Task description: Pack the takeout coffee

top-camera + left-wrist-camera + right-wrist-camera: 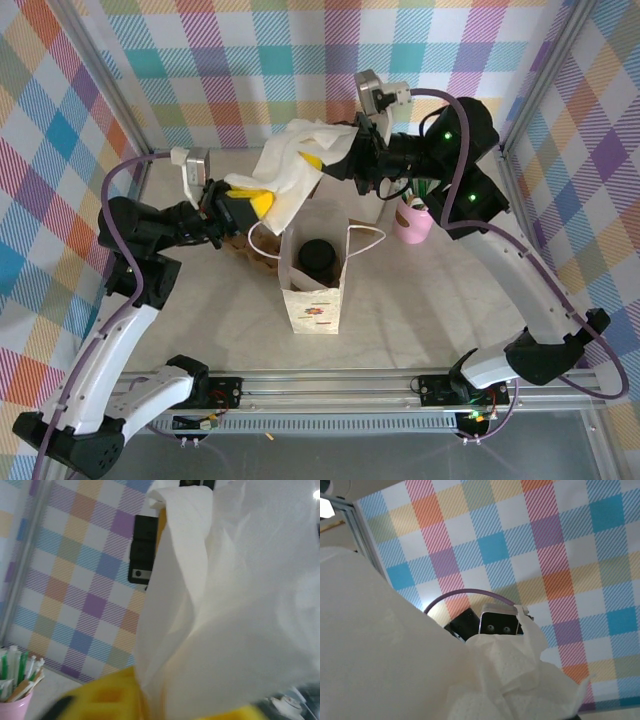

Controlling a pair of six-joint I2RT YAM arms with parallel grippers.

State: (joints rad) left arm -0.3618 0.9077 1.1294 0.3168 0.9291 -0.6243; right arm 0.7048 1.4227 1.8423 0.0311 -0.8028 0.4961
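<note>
- The right gripper [322,160] had its jaws pressed together on the upper corner of a white napkin [290,170], pinching it. From its own wrist camera the paper bunched up right at the fingers.
- The left gripper [258,203] sat at the napkin's lower edge. From its wrist camera the yellow fingers [100,697] showed on either side of the paper, but I could not tell whether they were squeezing it or standing loose around it.
- The napkin hung stretched between the two grippers, in the air above and just behind the open mouth of the bag [310,305].
- The coffee cup [318,256] stood upright inside the white paper bag, its round black lid showing through the open top. Neither gripper touched it.
- The bag stood upright in the middle of the table [430,310], its string handles flopped outward to both sides.
- A pink cup of sticks [413,225] stood just right of the bag, untouched.
- Progress, as I judged it: the main step looked done, since the coffee was already in the bag. What seemed left was the napkin, probably meant to go into the bag, and then both arms pulling clear. Nothing suggested the bag had been closed or folded.
</note>
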